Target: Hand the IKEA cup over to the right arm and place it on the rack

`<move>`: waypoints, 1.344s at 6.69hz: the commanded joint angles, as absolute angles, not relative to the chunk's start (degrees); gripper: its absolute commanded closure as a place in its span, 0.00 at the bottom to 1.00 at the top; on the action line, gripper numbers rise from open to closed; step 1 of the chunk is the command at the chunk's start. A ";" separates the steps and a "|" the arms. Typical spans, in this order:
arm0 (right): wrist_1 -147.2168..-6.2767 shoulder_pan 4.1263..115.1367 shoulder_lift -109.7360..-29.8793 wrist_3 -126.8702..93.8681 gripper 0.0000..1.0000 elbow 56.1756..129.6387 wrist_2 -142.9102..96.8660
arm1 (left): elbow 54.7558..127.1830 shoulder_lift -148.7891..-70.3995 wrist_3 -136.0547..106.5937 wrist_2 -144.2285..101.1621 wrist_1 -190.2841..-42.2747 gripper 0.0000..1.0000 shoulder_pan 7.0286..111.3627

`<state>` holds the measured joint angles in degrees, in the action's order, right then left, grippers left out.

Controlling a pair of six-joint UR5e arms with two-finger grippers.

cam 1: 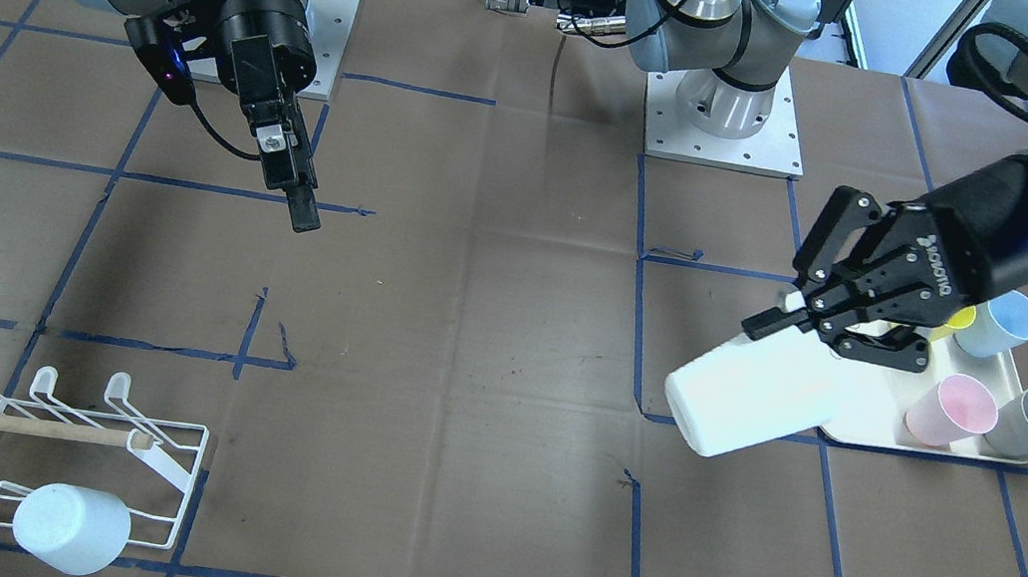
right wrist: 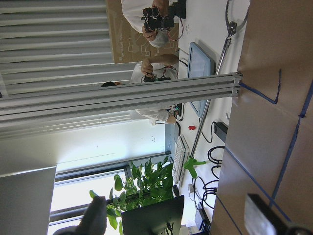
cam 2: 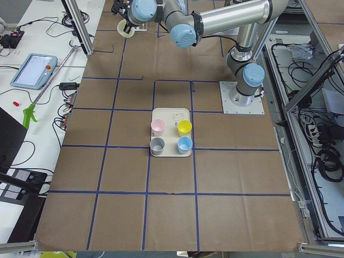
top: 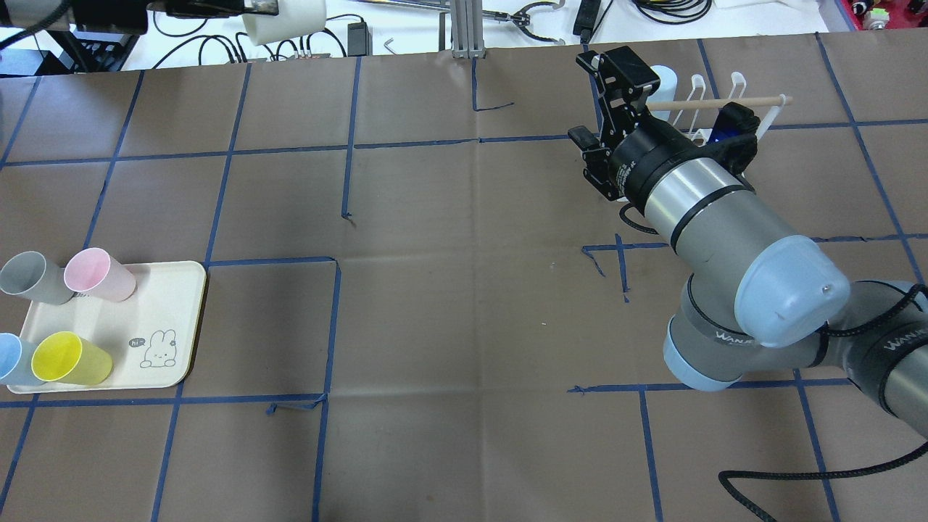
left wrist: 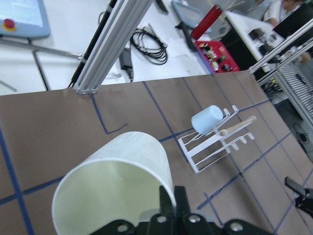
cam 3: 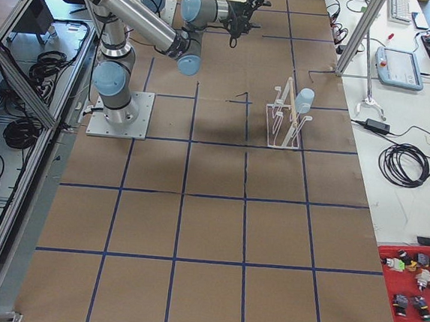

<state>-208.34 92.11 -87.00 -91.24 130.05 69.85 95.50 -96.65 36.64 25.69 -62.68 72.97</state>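
On my feeds the left tool (left wrist: 174,208) is clenched on the wall of the cream-white plastic cup (cam 1: 745,401), with one finger inside the mouth and one outside. The cup hangs tilted in the air, mouth toward the wrist and base pointing away. It is held high over the robot's left half of the brown paper-covered counter (top: 464,290) with its blue tape grid.

Below, on that same side, lies a cream rectangular tray (top: 170,304) with a small rabbit drawing. Four plastic cups stand on it: a grey cup (top: 29,279), a pink cup (top: 98,274), a sky-blue cup (top: 9,359) and a yellow cup (top: 69,359).

The right tool (top: 591,101) is released, its fingers spread wide and holding nothing. It is raised off the counter on the robot's right half, well apart from the held cup. Beyond it, near the counter's far edge, stands the white wire rack (cam 1: 78,459) with hooked prongs and a light wooden dowel (cam 1: 2,423) across it. One pale blue upturned cup (cam 1: 73,528) sits on a corner prong. The cream-white cup is well apart from the rack.
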 commanded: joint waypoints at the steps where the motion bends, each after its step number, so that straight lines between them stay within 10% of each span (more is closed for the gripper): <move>1: -208.13 92.11 -86.23 -91.41 0.00 129.90 69.79 | 104.82 -97.38 33.69 22.33 -43.16 0.97 77.51; 9: -195.74 99.22 -85.17 -94.99 0.00 124.89 70.22 | 120.59 -98.00 11.34 23.55 -2.65 0.94 83.50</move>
